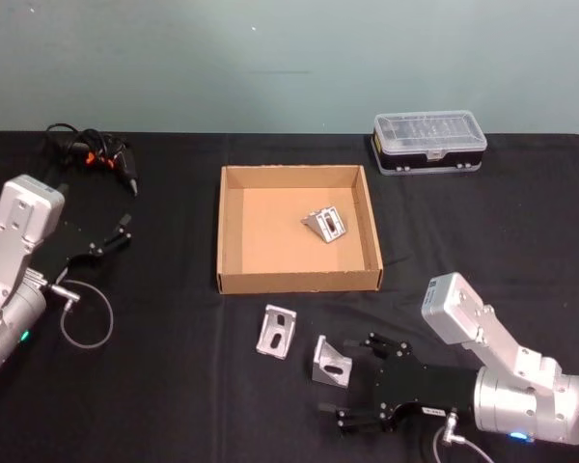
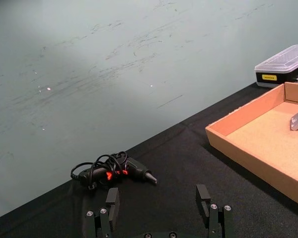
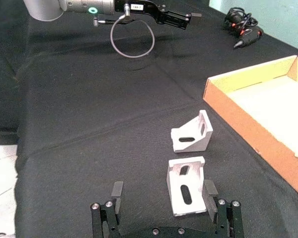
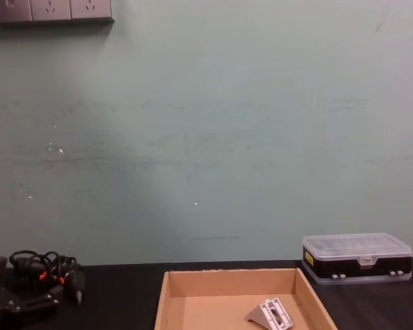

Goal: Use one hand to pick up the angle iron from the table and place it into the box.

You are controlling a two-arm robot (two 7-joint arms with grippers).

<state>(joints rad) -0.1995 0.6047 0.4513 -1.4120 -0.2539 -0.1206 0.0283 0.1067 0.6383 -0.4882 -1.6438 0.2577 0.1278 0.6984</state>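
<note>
R gripper [image 3: 163,191] fingers wide open, empty; angle iron [image 3: 187,192] off-centre btw them, so you may knock it closing. L gripper [image 2: 158,201] idle, open.

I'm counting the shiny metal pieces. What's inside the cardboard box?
One angle iron lies inside the box, right of the middle. The rest of the floor is bare cardboard. The spot under that piece is covered, so I can't see it.
</note>
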